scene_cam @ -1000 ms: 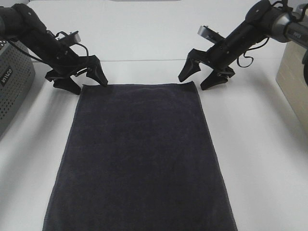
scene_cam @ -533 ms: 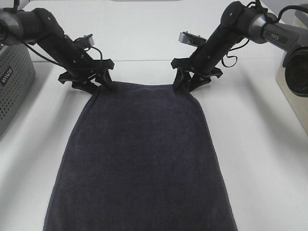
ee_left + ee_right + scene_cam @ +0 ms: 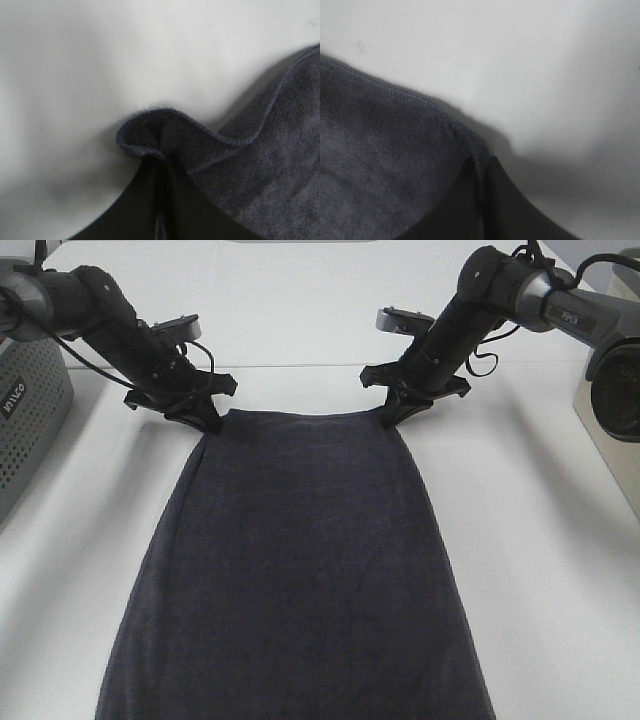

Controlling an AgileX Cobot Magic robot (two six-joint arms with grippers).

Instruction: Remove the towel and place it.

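Evenly dark towel (image 3: pixel 300 560), far corners bunched.

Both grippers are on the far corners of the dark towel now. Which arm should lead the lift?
Neither, probably: lift together. The left gripper is shut on one far corner of the dark navy terry cloth towel, the right gripper on the other, at matching height; one arm leading would likely skew it.

Both hands (image 3: pixel 208 421) (image 3: pixel 392 416) have clamped and bunched the towel's (image 3: pixel 300 560) far corners.

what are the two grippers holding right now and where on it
The towel: left gripper pinches its far left corner, right gripper its far right corner.
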